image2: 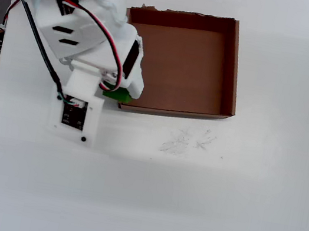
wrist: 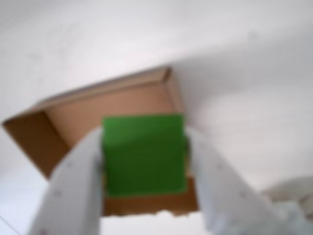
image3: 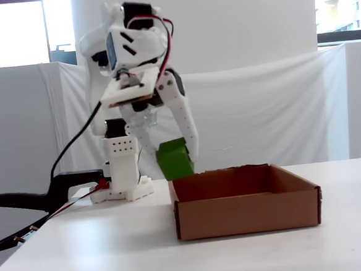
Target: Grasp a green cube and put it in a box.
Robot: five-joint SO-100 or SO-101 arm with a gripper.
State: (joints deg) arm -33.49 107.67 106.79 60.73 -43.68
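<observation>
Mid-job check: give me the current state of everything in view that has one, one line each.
green cube: held off the table, tilted, at the box's wall nearest the arm, not yet inside.
box: upright on the table, open top, nothing inside.
gripper: jaws shut on the green cube, one finger on each side in the wrist view.
table: bare white top with faint scribble marks beside the box.

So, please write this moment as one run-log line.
phase: carry | claw: shut on small bright-green cube | cube: raised at edge of shallow brown cardboard box | release: not yet
</observation>
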